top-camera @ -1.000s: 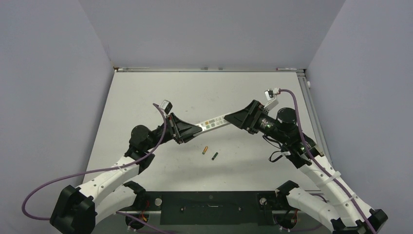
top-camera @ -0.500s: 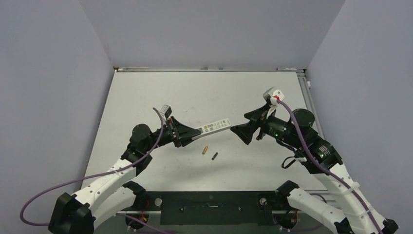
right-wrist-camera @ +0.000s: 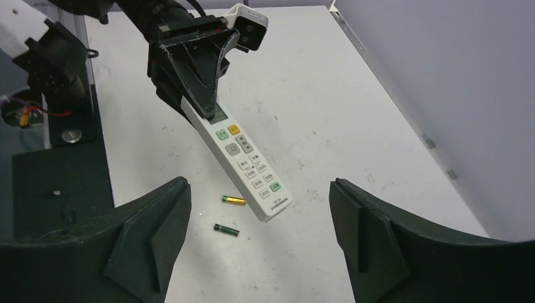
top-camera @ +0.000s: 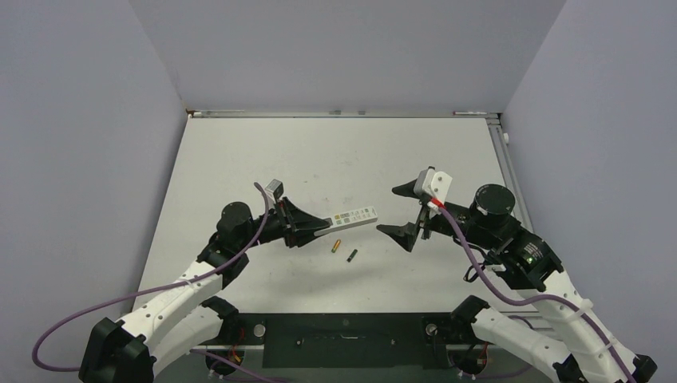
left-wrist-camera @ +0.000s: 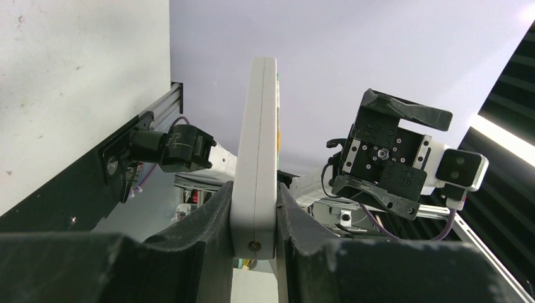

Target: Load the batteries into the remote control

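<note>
White plastic catches the eye from above: the remote control sticks out of the left fingers, which are clamped on one end of it, while its free end points across toward the right arm. The right fingers are spread wide with nothing between them, near that free end but apart from it. On the pale table, just nearer the arm bases than the remote, lie the gold-orange battery and, just beside it, the dark battery, the two not touching.

From the left wrist, the remote is seen edge-on, pinched between the two black fingers, with a small screw near its gripped end. The other arm's fingers show beyond it, standing apart.

From the right wrist, the remote's button face is turned up, green and yellow keys plain to see, and its far end is gripped by the left arm. Both batteries lie on the table close to its free end. The right fingers frame the view, wide apart and holding nothing.
</note>
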